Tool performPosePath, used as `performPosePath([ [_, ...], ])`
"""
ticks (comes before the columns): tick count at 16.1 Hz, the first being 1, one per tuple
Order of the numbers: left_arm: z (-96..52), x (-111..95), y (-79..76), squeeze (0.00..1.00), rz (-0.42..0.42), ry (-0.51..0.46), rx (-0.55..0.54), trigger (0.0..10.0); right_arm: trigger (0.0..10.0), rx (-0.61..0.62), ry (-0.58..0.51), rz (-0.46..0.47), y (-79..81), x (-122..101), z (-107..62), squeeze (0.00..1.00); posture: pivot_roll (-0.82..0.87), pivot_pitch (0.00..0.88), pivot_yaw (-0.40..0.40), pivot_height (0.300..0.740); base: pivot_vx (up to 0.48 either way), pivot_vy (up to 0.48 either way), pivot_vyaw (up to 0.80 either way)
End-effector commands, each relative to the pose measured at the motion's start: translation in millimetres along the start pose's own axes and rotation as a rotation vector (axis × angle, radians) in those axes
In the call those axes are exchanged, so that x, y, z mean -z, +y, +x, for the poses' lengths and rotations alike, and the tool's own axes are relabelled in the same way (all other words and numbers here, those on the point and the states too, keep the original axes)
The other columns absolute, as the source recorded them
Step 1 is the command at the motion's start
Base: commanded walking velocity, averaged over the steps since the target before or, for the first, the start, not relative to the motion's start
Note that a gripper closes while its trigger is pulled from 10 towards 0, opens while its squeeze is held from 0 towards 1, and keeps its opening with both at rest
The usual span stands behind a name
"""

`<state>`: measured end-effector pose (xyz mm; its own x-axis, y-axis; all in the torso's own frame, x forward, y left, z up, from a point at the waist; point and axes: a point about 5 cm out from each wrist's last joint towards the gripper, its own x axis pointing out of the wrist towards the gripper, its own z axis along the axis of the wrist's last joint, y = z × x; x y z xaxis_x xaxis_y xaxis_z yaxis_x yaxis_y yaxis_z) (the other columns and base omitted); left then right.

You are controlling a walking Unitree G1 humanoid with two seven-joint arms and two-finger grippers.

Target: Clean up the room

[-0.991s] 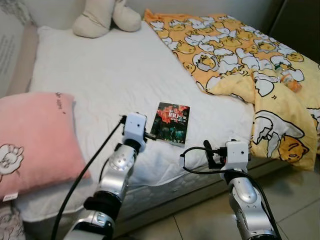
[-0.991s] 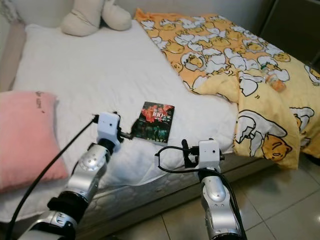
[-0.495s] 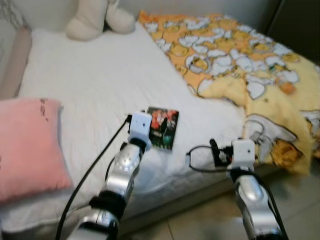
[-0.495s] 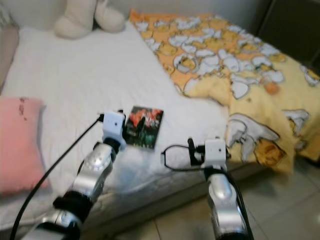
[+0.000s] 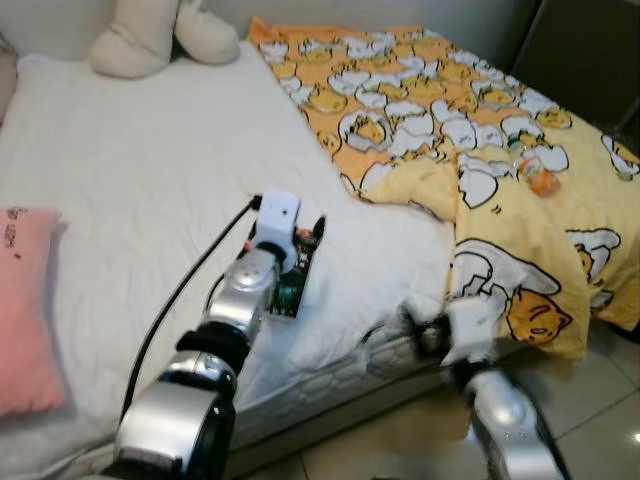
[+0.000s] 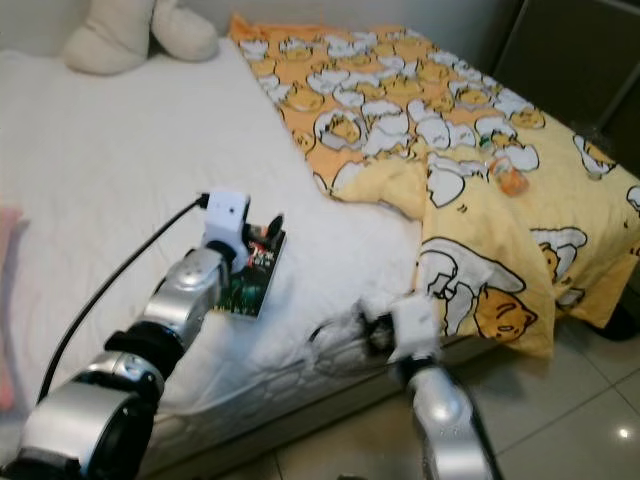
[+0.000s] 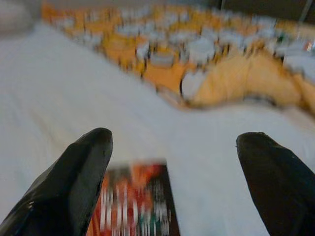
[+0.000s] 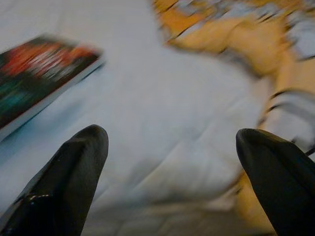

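A dark book (image 5: 298,272) with a red and green cover lies on the white bed sheet (image 5: 150,150) near the front edge, partly covered by my left arm. My left gripper (image 7: 174,142) hangs open just above the book (image 7: 133,206), its fingers (image 7: 74,182) spread wide with the book's far end between them. My right gripper (image 8: 170,140) is open and blurred, low by the mattress edge (image 5: 350,360). In its wrist view the book (image 8: 39,73) lies off to one side, beyond its fingers (image 8: 74,182).
A yellow duck-print blanket (image 5: 450,110) covers the bed's right half and hangs over the edge, with a small orange bottle (image 5: 540,175) on it. A cream plush toy (image 5: 150,40) lies at the back, a pink pillow (image 5: 25,300) at the left. Tiled floor (image 5: 590,400) runs at the right.
The camera has swung to the right. My left gripper has reached forward over the book. My right gripper has moved towards the mattress edge.
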<state>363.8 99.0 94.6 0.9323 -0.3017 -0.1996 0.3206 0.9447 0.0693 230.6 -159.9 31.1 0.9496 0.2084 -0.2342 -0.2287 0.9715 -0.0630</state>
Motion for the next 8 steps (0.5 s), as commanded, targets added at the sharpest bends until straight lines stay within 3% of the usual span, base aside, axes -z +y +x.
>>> performPosePath([
  [1,0.4,6,1.2,0.00,-0.010,0.053,0.000,10.0,10.0,-0.008,0.009,-0.002,-3.1,-1,-4.2,0.00,-0.08,0.049,-0.037,0.740,0.000,0.000,0.00],
  [6,0.5,0,30.9,0.00,0.011,0.061,-0.189,10.0,10.0,-0.016,0.041,-0.030,-6.1,5,-47.3,0.00,-0.16,0.149,-0.031,0.740,0.000,0.000,0.00],
  [8,-7.6,5,54.9,0.00,-0.003,0.072,-0.301,10.0,10.0,-0.041,0.076,-0.044,-0.6,7,-69.6,0.00,-0.19,0.196,-0.040,0.740,0.000,0.000,0.00],
])
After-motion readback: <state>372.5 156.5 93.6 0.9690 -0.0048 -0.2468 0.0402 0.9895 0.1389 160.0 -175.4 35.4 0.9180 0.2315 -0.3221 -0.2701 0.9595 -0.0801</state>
